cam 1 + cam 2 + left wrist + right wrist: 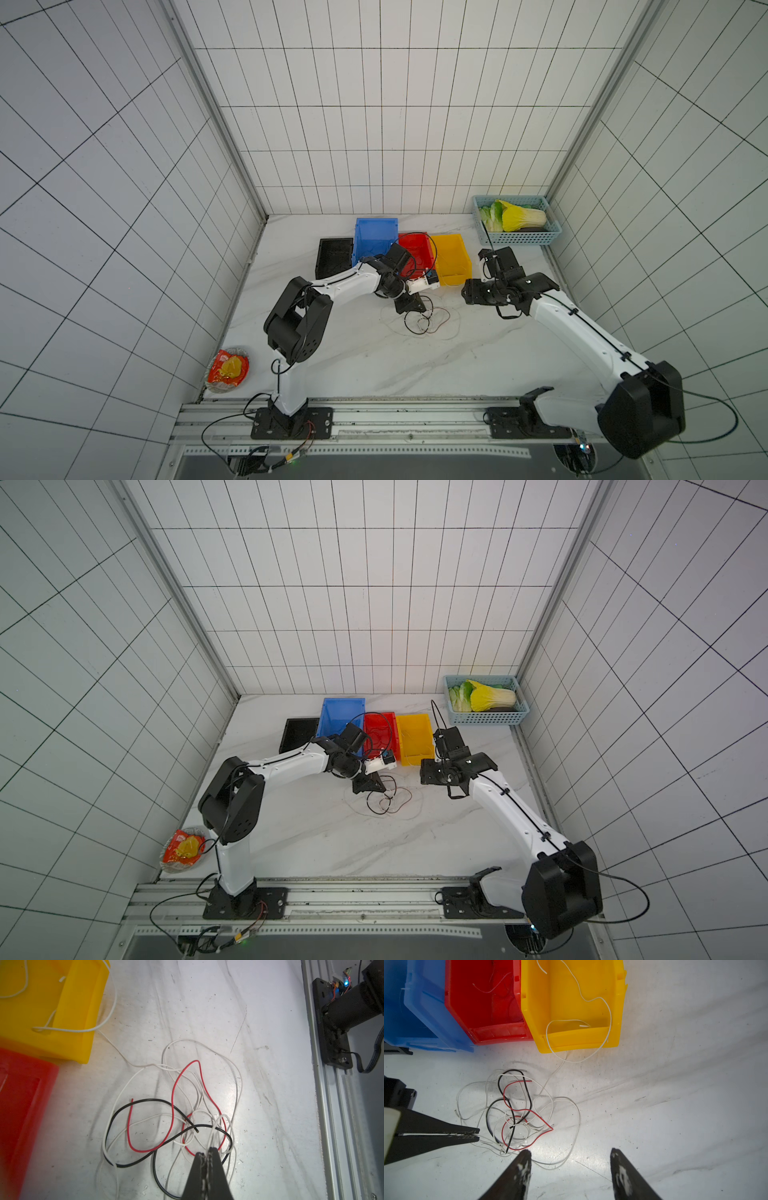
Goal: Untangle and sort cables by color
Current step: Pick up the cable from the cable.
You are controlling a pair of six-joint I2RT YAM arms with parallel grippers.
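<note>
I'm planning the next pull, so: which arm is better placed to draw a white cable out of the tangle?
Left. The left pincer is shut at the edge of the tangle, apparently on a white cable. The right pincer hangs open beside the tangle, holding nothing.

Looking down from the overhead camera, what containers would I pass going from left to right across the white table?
In a top view: round bowl filled with red and yellow wrappers → black plastic bin → blue plastic bin → red plastic bin → yellow plastic bin → pale blue lattice basket.
</note>
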